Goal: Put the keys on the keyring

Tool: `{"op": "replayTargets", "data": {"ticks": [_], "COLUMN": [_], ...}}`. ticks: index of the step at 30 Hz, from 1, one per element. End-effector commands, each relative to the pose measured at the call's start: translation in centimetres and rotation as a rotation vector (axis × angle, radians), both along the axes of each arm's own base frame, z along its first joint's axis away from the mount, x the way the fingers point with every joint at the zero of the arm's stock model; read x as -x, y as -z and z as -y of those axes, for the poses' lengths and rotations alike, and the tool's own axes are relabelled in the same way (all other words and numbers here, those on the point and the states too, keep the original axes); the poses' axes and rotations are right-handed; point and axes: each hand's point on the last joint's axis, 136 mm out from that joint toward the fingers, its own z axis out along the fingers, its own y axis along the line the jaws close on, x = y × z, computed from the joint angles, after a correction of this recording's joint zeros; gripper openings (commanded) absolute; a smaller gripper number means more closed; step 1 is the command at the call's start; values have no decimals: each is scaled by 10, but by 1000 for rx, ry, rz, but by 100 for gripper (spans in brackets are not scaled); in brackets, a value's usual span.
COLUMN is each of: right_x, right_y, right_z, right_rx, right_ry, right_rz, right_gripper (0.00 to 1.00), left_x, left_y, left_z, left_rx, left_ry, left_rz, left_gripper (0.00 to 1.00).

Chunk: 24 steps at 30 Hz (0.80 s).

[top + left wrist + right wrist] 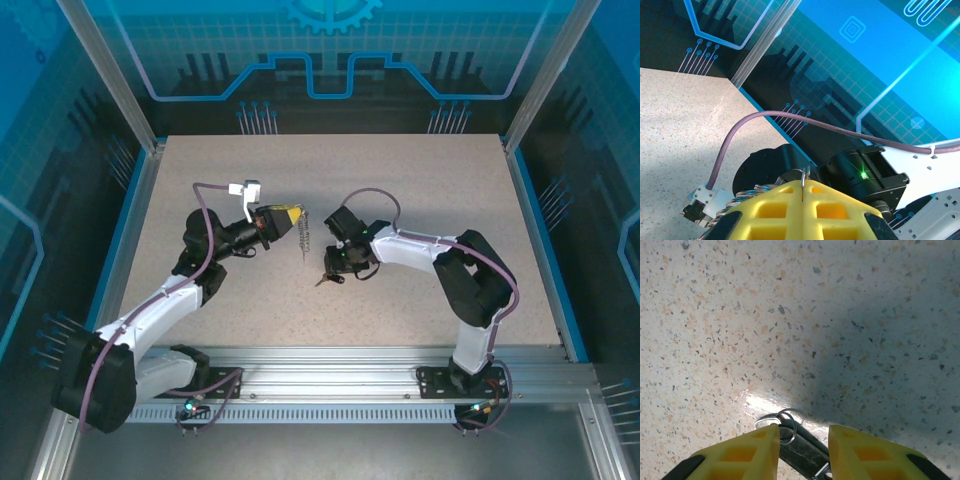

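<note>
While the left tool [288, 217], pressed together, pinches the keyring [305, 243] so it hangs presented for threading, the right tool [804, 430] stands spread astride the key [801, 451] lying on the bench [790, 315], probably lined up for pickup.

The top camera looks down from above and behind the arm bases over the whole speckled beige surface [420, 180]. The left wrist camera, tight behind the yellow-fingered left hand [803, 189], faces across that surface towards the white-and-black right arm [867, 175]. The right wrist camera stares down, close on the same surface.
</note>
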Motion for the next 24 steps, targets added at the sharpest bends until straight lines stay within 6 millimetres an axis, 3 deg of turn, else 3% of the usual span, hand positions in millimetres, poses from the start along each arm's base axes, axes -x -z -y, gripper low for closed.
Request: {"op": "replayTargets", "data": {"ticks": [1, 24], "right_x": [3, 6], "right_y": [0, 19], "right_z": [-8, -12], "right_rx": [-64, -82], "right_ry": [21, 32], "right_rz": [-33, -83], "right_gripper": [33, 30], "left_x": [0, -1], "left_y": [-14, -12], "left_z": [-3, -3], "left_rx": [15, 15], "left_ry": [-14, -16], "left_rz": [51, 49], "left_gripper": [0, 0]}}
